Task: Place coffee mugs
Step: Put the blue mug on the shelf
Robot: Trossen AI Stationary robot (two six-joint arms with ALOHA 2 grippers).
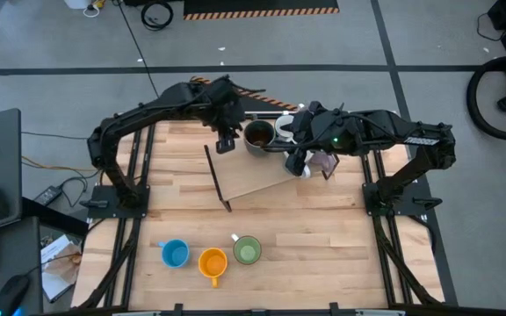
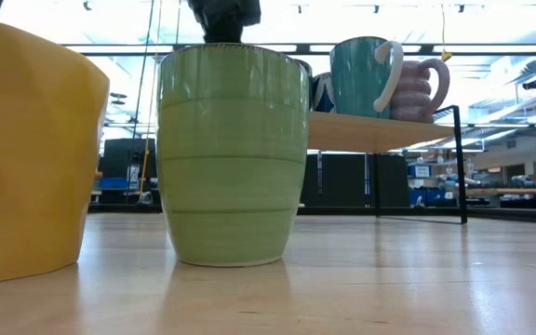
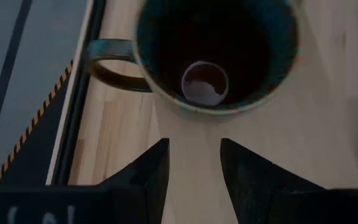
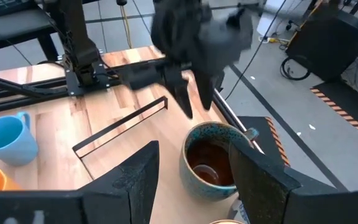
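The dark brown mug (image 1: 257,136), teal outside, stands upright on a raised wooden shelf (image 1: 253,180). My left gripper (image 1: 227,142) is open just to its left; in the left wrist view the fingers (image 3: 194,146) stop short of the mug (image 3: 216,50) without touching it. My right gripper (image 1: 295,162) is open on the mug's right and near side, with the mug (image 4: 211,160) ahead between its spread fingers (image 4: 194,146). A white mug (image 1: 284,127) and a lilac mug (image 1: 323,164) also stand on the shelf. Blue (image 1: 175,254), orange (image 1: 213,262) and green (image 1: 247,251) mugs stand near the table's near edge.
The shelf rests on a thin black metal frame (image 1: 216,180) at its left end. In the low view the green mug (image 2: 234,154) and orange mug (image 2: 26,149) fill the foreground, with shelf mugs (image 2: 366,74) behind. Bare wood lies between shelf and near mugs.
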